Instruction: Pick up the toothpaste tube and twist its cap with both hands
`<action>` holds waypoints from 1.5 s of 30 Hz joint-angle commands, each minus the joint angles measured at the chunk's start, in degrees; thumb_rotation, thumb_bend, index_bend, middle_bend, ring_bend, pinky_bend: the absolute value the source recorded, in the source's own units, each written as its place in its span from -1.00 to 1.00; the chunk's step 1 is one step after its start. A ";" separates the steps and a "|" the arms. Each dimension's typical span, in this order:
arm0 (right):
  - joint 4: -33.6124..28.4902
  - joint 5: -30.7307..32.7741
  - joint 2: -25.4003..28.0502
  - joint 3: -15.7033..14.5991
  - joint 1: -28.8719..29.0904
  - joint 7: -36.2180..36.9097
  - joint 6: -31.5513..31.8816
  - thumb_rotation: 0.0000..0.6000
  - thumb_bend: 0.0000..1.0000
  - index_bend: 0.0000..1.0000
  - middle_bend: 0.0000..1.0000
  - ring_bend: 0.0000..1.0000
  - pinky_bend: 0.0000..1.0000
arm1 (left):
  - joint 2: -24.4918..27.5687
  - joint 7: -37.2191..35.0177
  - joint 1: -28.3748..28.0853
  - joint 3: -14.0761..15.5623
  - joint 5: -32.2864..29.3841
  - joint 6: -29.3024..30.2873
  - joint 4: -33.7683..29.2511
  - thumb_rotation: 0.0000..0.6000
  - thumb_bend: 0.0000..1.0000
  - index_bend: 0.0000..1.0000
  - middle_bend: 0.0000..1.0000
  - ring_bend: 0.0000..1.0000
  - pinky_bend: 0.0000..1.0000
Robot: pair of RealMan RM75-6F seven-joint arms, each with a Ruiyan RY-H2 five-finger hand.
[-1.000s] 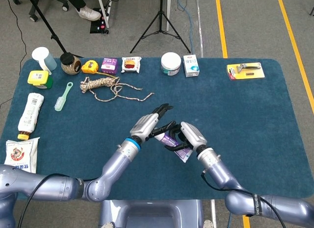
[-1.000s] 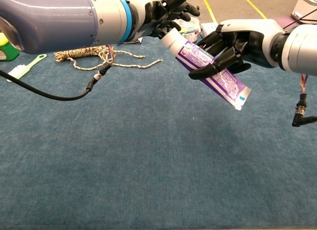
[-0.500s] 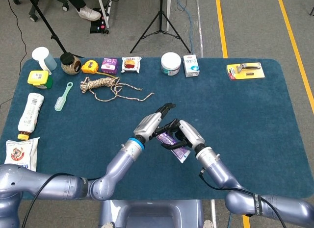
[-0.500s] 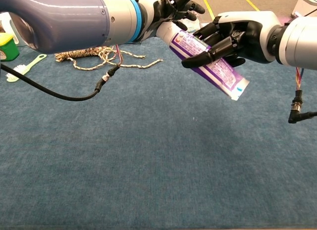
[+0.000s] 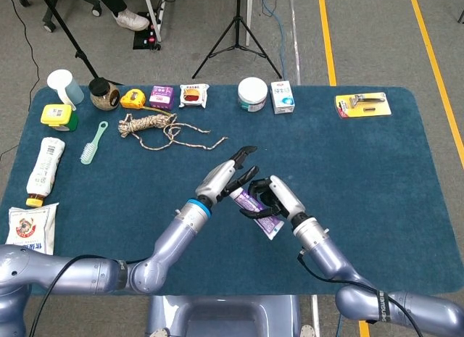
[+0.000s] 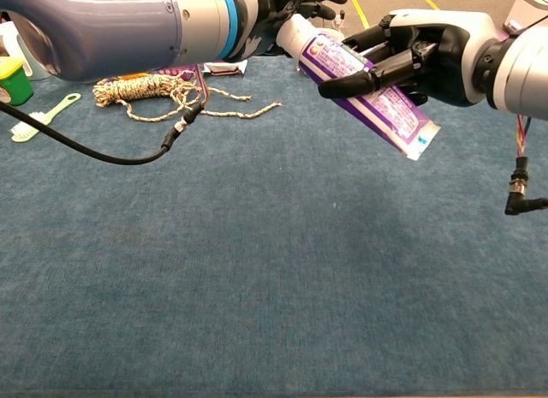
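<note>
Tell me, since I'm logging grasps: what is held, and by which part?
The toothpaste tube: right robot hand grips its body, left robot hand is open beside its cap end.

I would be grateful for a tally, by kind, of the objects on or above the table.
Containers (cup, jar, tub, bottle): 4
Packs and boxes (purple pack, snack pack, white box, razor pack, green box, bag): 6
Tools (tape measure, brush): 2
Rope: 1
Tube, in right hand: 1
Total: 14
</note>
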 commanded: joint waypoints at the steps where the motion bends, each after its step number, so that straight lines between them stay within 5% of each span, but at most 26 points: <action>1: 1.00 -2.48 -0.56 -0.40 -0.81 1.96 0.44 1.00 -0.40 0.68 0.84 1.00 1.00 | 0.41 -0.45 0.12 -0.15 -0.29 -0.55 -0.06 -1.00 -0.95 -0.99 -1.00 -1.00 -0.71; 18: 5.22 -11.16 -2.98 -2.78 -1.10 -0.32 5.66 1.00 -0.40 0.70 0.91 1.00 1.00 | 6.32 -1.42 -1.78 1.08 -5.48 -7.83 -2.50 -1.00 -0.95 -1.00 -1.00 -1.00 -0.71; 31: 7.91 -13.72 -4.72 -4.66 -0.93 -5.69 9.03 1.00 -0.40 0.70 0.92 1.00 1.00 | 8.70 -1.22 -3.85 2.00 -8.20 -5.84 -3.23 -1.00 -0.95 -1.00 -1.00 -1.00 -0.71; 45: 6.94 -12.56 -5.21 -3.18 -0.03 -6.50 9.91 1.00 -0.40 0.70 0.93 1.00 1.00 | 6.40 -2.77 -5.09 3.09 -8.41 -5.12 -2.10 -1.00 -0.95 -1.00 -1.00 -1.00 -0.71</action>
